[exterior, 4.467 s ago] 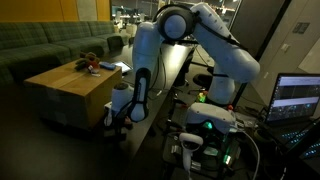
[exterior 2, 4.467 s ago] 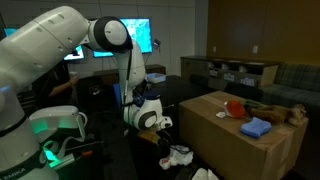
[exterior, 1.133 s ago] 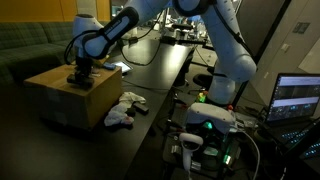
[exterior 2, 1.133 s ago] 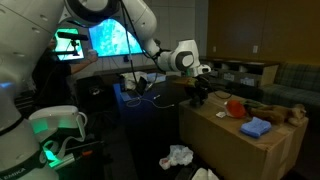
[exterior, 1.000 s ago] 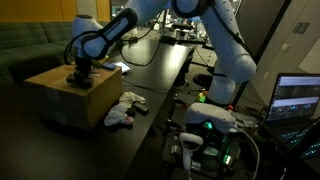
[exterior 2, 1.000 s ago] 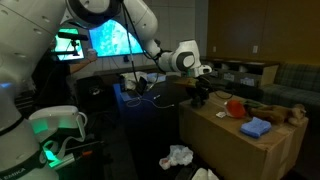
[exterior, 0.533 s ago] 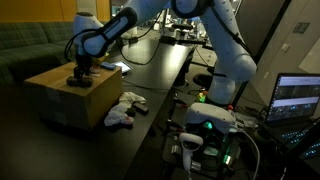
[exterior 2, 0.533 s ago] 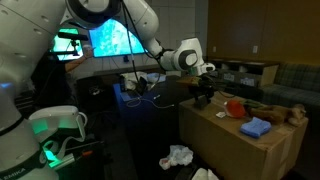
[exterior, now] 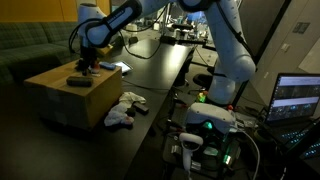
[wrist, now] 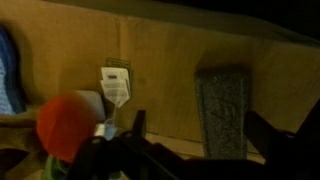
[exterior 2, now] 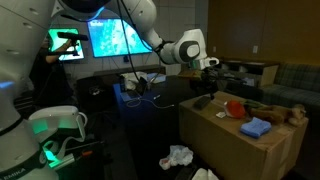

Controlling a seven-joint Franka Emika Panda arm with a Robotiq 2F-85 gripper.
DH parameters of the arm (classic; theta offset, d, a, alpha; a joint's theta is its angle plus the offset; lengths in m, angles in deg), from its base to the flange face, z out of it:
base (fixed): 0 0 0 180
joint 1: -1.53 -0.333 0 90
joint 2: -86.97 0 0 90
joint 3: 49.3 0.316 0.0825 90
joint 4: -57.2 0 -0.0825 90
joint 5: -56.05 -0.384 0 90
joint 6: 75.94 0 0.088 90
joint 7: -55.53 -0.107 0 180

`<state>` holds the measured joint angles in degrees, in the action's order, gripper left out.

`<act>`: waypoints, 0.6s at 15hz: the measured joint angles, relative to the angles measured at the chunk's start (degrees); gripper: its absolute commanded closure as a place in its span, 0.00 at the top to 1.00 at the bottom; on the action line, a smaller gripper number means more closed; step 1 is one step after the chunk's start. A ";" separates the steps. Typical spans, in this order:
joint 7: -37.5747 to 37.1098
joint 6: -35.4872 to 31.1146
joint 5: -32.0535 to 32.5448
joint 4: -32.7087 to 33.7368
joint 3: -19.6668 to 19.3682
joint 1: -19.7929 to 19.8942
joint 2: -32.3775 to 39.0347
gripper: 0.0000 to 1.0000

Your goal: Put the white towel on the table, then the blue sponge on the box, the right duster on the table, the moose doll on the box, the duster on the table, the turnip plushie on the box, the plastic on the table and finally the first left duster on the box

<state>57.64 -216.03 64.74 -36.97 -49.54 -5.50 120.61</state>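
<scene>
A dark grey flat duster (wrist: 224, 110) lies on the tan box (wrist: 160, 60), seen in both exterior views near the box's edge (exterior: 77, 81) (exterior 2: 204, 101). My gripper (wrist: 203, 135) hangs just above it, open, its jaws wide on either side and nothing between them; it shows over the box (exterior: 85, 67) (exterior 2: 210, 84). The blue sponge (exterior 2: 256, 127) and the reddish-brown moose doll (exterior 2: 277, 112) rest on the box top (exterior 2: 235, 140). A red-orange plush (exterior 2: 234, 106) (wrist: 65, 125) lies beside them. The white towel (exterior: 122, 108) (exterior 2: 180, 155) lies on the black table (exterior: 150, 90).
A white label (wrist: 117, 85) tied to the plush lies on the box top. A green sofa (exterior: 40, 45) stands behind the box. Lit monitors (exterior 2: 118, 38), cables and a laptop (exterior: 298, 98) sit around the table, with the robot base (exterior: 205, 125) beside it.
My gripper has opened and let go of the duster, which now lies on the box, and the gripper has risen a little above it.
</scene>
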 measured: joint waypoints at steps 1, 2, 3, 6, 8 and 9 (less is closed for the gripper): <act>1.10 1.65 -0.29 -1.55 0.27 0.79 -2.07 1.00; 2.20 3.23 -0.57 -3.36 0.48 1.61 -4.41 1.00; 3.30 5.01 -0.94 -5.35 0.63 2.50 -7.04 1.00; 4.61 11.93 -2.43 -11.07 1.15 3.99 -15.58 1.00; 4.10 17.31 -3.71 -14.53 2.21 3.90 -21.51 1.00; 3.70 20.00 -4.48 -16.18 2.74 3.85 -24.43 1.00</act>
<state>61.34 -196.03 60.25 -53.15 -46.80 -1.65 96.18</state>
